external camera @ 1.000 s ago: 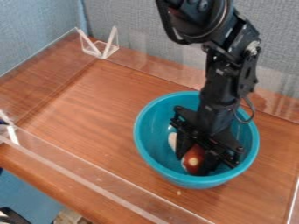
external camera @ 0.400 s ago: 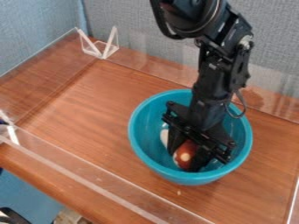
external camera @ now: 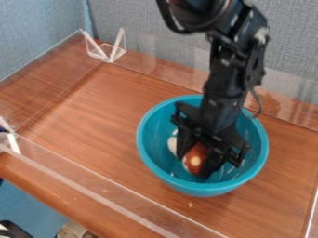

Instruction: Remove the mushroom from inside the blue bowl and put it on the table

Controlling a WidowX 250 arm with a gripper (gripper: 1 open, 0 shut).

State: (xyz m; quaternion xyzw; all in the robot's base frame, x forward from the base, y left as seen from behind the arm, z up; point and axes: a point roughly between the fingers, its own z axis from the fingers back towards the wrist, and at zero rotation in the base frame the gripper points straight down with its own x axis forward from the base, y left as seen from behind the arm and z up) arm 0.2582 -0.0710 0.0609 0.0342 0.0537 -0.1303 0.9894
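The blue bowl point(external camera: 159, 164) sits on the table point(external camera: 87, 107) toward the front right. My black gripper point(external camera: 198, 160) points straight down into it and is shut on the mushroom point(external camera: 195, 162), whose glossy reddish-brown cap shows between the fingers. The mushroom hangs a little above the bowl's floor, still inside the rim. A pale cream patch point(external camera: 173, 145), perhaps a reflection or the stem, shows just left of the fingers.
Low clear acrylic walls point(external camera: 74, 186) edge the tabletop at the front and left. A small clear stand point(external camera: 106, 45) is at the far left corner. Bare wood stretches left of the bowl.
The arm has lifted slightly and shifted a little left with the mushroom in its grip. The bowl has slid a bit leftward too.
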